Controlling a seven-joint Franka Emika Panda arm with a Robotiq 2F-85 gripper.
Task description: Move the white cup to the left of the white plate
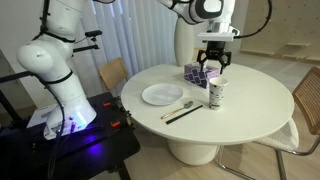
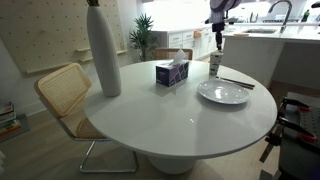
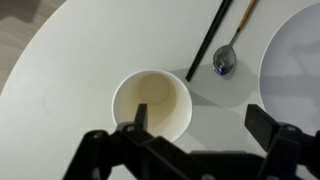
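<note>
pincer (image 3: 198, 113) released over white cup (image 3: 152, 100); spoon (image 3: 225, 63), chopsticks (image 3: 208, 40) just beside, white plate (image 3: 300, 60) near.

I count one white plate (image 1: 158, 95). Near the plate: one white cup (image 1: 215, 93), one spoon (image 3: 226, 62). Farther from the plate: one tissue box (image 2: 171, 73), one tall vase (image 2: 103, 52). Round table (image 2: 150, 120): one.

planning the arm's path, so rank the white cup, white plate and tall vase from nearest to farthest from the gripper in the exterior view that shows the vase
1. white cup: directly beneath the open gripper.
2. white plate: next to the cup, on the camera's side of it.
3. tall white vase: farthest, at the picture's left, nearer the camera than the tissue box.
</note>
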